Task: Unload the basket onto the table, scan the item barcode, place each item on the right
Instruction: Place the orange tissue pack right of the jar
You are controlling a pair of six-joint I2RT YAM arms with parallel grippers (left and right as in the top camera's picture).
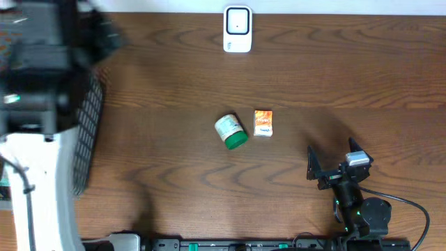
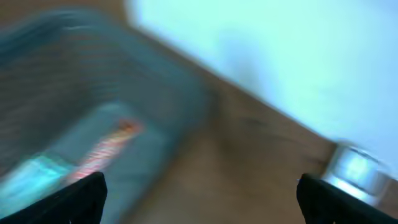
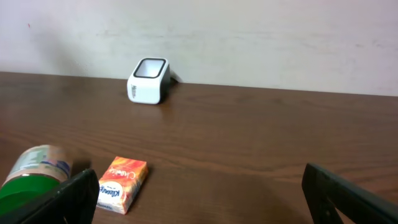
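- The orange box (image 1: 263,123) lies flat near the middle of the table (image 1: 174,84), well apart from both arms. It has white script lettering on the orange face and a pale end with a little blue; the blue print looks like the Kleenex logo.
- Just beside it, on the robot's left, the green-lidded jar (image 1: 231,131) lies on its side, with the lid turned toward the near edge. Its pale label carries bluish print that cannot be made out. A narrow gap seems to separate jar and box.
- The white scanner (image 1: 237,29) stands at the far edge of the table, straight beyond the two items. It has a pale, dark-rimmed, rounded-square window in its upper face.
- In the right wrist view the scanner (image 3: 148,80) sits close to the wall, with the box (image 3: 122,184) and the jar (image 3: 34,177) in the near left foreground.
- The right gripper (image 1: 333,159) is held still in the air near the front right of the table, its jaws spread wide and holding nothing.
- The left gripper (image 2: 199,199) has its fingers wide apart with nothing between them.
- The left wrist view is heavily blurred. It shows the mesh basket (image 2: 155,93) below, with a teal shape and a red-and-white striped packet (image 2: 102,152) inside; no print is legible.
- From overhead, the black basket (image 1: 89,118) sits at the table's left edge, partly under the left arm.
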